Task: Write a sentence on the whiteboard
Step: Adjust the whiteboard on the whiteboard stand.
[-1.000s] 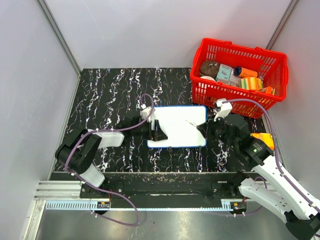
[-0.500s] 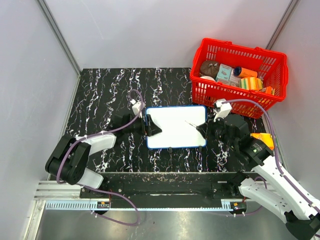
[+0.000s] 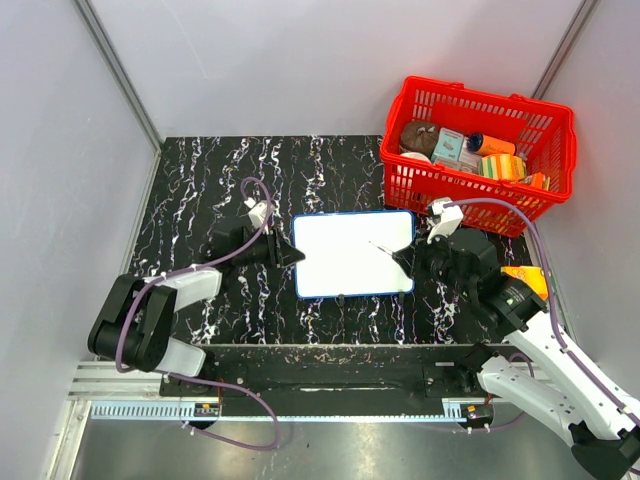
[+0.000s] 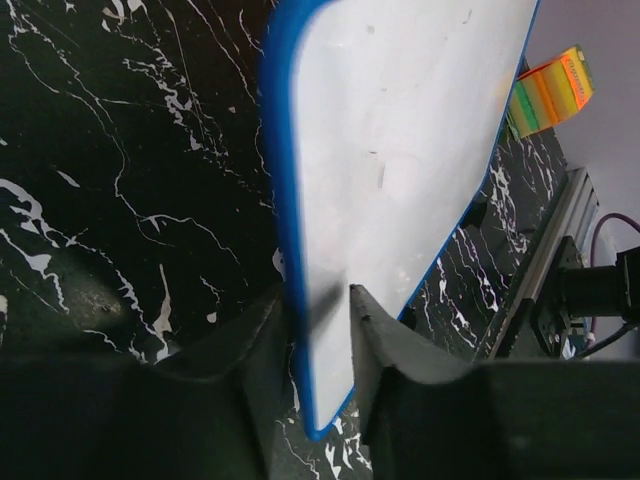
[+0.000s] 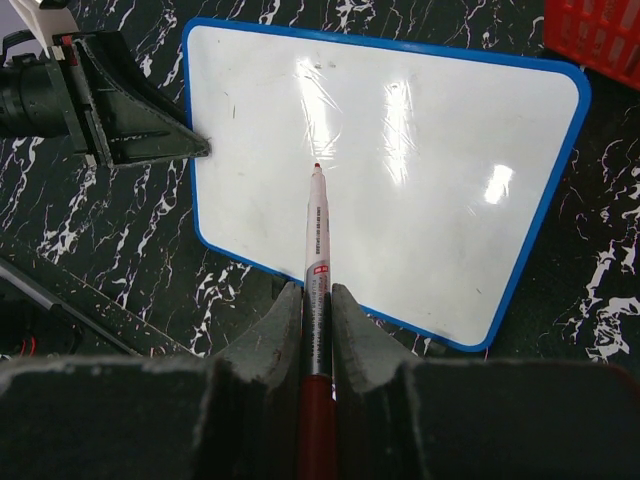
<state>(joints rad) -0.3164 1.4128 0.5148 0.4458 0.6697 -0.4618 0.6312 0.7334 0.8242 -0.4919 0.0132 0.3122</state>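
Observation:
The whiteboard [image 3: 355, 255] lies flat on the black marbled table, white with a thin blue frame. Its face [image 5: 420, 170] is blank and no sentence shows on it. My left gripper [image 3: 297, 256] reaches in from the left. Its jaws are partly open and closing over the board's left edge [image 4: 300, 200], one finger against the blue frame and the other on the white face [image 4: 318, 295]. My right gripper [image 5: 318, 290] is shut on a red marker [image 5: 318, 230]. The marker's tip hovers over the middle of the board. In the top view the marker [image 3: 385, 248] points left from the right gripper [image 3: 408, 262].
A red basket [image 3: 470, 192] filled with several packets and tubs stands at the back right, close behind the board's right corner. An orange and yellow block [image 3: 525, 278] sits by the right arm. Grey walls close in the table on three sides.
My left gripper has drawn back to the left, from over the board's left part to its left edge, and its jaws have narrowed onto that edge. The right gripper and marker have not moved.

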